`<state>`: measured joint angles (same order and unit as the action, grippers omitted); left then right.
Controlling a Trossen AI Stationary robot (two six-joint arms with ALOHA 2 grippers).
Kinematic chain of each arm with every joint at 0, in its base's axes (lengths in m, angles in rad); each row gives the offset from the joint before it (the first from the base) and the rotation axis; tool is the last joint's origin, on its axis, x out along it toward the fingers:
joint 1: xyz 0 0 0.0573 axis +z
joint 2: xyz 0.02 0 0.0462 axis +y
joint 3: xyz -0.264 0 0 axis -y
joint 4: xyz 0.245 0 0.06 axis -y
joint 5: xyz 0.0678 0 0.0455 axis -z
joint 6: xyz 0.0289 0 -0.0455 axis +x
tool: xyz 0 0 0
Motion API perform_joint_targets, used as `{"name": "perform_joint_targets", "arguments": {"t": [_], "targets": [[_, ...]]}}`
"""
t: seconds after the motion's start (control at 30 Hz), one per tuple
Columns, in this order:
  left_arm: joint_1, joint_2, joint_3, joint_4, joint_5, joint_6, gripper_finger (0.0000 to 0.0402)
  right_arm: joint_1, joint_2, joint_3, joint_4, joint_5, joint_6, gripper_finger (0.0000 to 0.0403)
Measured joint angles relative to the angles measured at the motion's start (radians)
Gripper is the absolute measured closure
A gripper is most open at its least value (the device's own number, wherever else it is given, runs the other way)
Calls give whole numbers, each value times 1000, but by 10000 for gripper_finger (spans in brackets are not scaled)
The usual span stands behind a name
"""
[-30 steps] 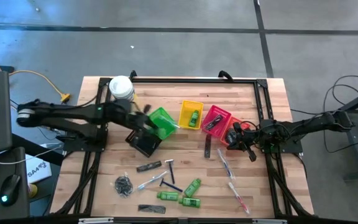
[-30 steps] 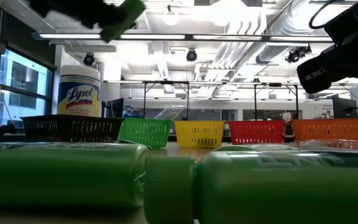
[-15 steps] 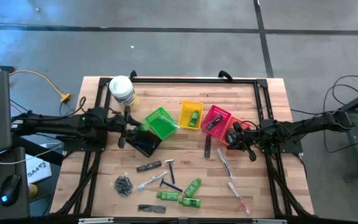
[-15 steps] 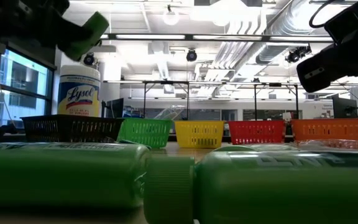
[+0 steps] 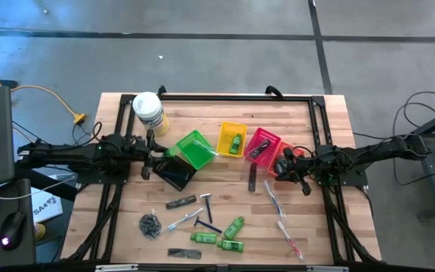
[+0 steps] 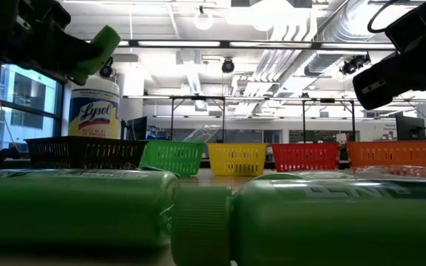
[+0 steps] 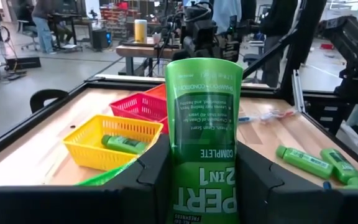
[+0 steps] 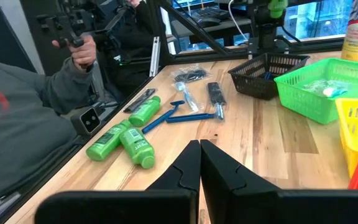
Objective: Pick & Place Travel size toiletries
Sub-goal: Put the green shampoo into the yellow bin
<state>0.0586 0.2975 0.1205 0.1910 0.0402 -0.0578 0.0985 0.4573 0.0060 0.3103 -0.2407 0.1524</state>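
Observation:
My left gripper point(image 5: 155, 153) hangs level above the table's left side, beside the black basket point(image 5: 176, 172), shut on a bright green mini bottle point(image 7: 202, 112). The bottle's free end shows in the low view point(image 6: 100, 46). Other toiletries lie on the near half of the table: green bottles point(image 5: 232, 227), blue razors point(image 5: 202, 223), black combs point(image 5: 181, 202), a dark mesh bundle point(image 5: 151, 224), and wrapped toothbrushes point(image 5: 274, 198). One bottle point(image 5: 236, 142) lies in the yellow basket point(image 5: 223, 130). My right gripper point(image 5: 282, 170) waits shut over the orange basket point(image 5: 285, 155), holding nothing. My left gripper pinches the green bottle's printed lower part point(image 7: 197, 186) between its two fingers point(image 7: 154, 171), one on each side. The fingers lie level, pointing toward the table's right, and the bottle runs along them. Its flat end sticks out past the tips, tilted a little upward, clear of the table.
A row of baskets crosses the table's middle: black, green point(image 5: 196, 149), yellow, red point(image 5: 261, 145), orange. A white-lidded tub point(image 5: 148, 108) stands at the far left. Two green bottles point(image 6: 72, 207) lie right in front of the low camera. A person's arm point(image 8: 55, 87) shows beyond the table.
My left gripper has drawn back from above the green basket toward the table's left edge and come down, carrying the green bottle clear of the table. The bottle has turned with the wrist. My right arm has kept still.

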Motion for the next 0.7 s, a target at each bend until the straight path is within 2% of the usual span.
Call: {"name": "perform_joint_targets", "arguments": {"t": [0.7], "targets": [[0, -2, -9, 1, -2, 2, 285, 0, 0, 0, 0, 6, 0, 401]]}}
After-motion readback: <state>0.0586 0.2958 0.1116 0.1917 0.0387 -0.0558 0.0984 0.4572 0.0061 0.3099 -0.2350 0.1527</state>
